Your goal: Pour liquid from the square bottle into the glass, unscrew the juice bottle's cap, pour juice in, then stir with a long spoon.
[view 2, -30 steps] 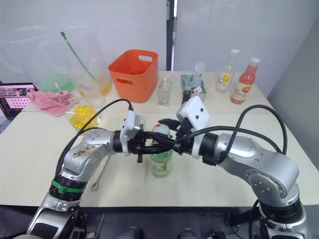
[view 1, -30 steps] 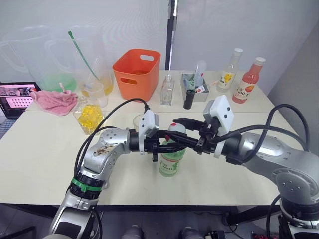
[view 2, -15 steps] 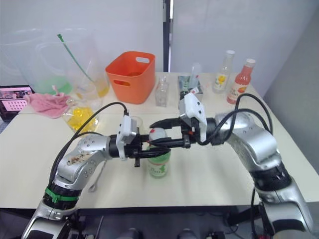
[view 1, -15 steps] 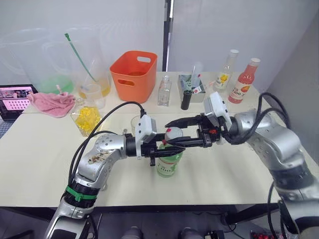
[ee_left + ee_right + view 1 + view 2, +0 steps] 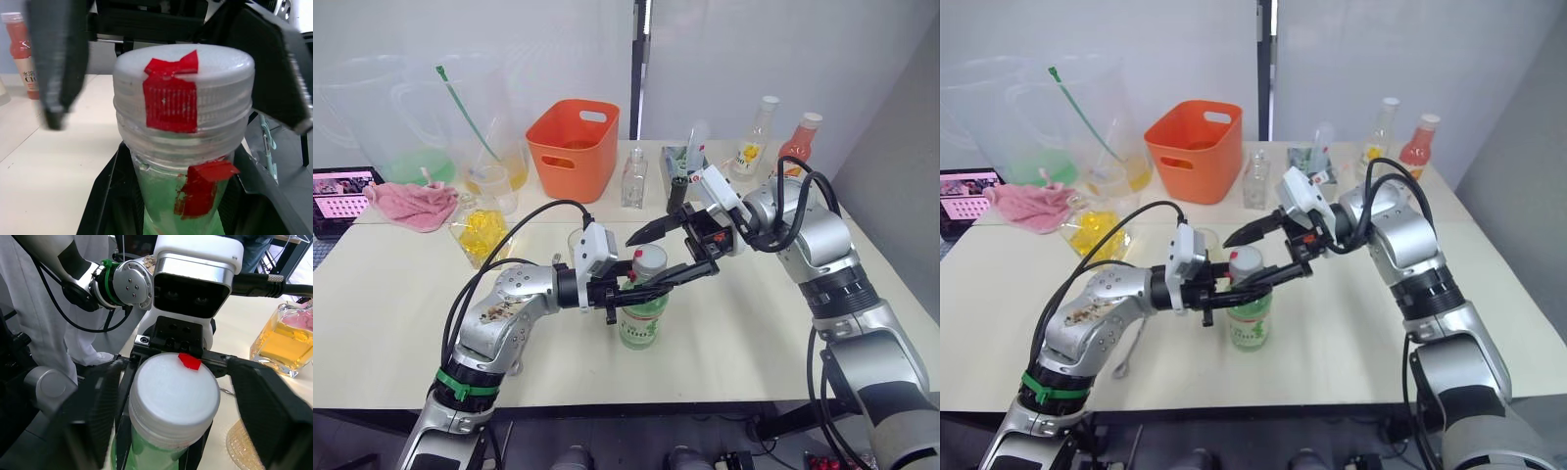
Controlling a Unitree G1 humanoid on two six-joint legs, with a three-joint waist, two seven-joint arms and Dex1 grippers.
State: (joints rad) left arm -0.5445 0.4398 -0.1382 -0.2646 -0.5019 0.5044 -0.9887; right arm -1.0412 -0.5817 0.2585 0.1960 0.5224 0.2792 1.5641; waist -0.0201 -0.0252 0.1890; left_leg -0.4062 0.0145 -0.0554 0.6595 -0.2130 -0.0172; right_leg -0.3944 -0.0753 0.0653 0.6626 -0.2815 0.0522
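- Juice bottle [image 5: 639, 318]: upright on the counter [image 5: 401, 304], near the front middle, long axis vertical; its neck is held just under the cap [image 5: 649, 260].
- Left gripper [image 5: 628, 291]: reaches in level from the robot's left; jaws pinching the bottle's neck, one finger on each side, as the left wrist view shows below the cap [image 5: 183, 93].
- Right gripper [image 5: 671, 252]: comes in from the robot's right and from farther back; jaws spread wide, one finger [image 5: 651, 230] above and behind the cap, the other [image 5: 690, 271] lower, beside it. In the right wrist view the cap [image 5: 173, 394] lies between the two open fingers and touches neither.
- Governing relation: the cap sits just short of the right fingertips, toward the robot's left and slightly below the upper finger. The twist axis is the bottle's own vertical axis.
- Judgement: the right arm is the free one and the nearer to the cap; it would need to straddle the cap squarely before closing, while the left keeps the neck from turning.
- Glass [image 5: 579, 242]: on the counter just behind the left wrist, apart from the bottle.
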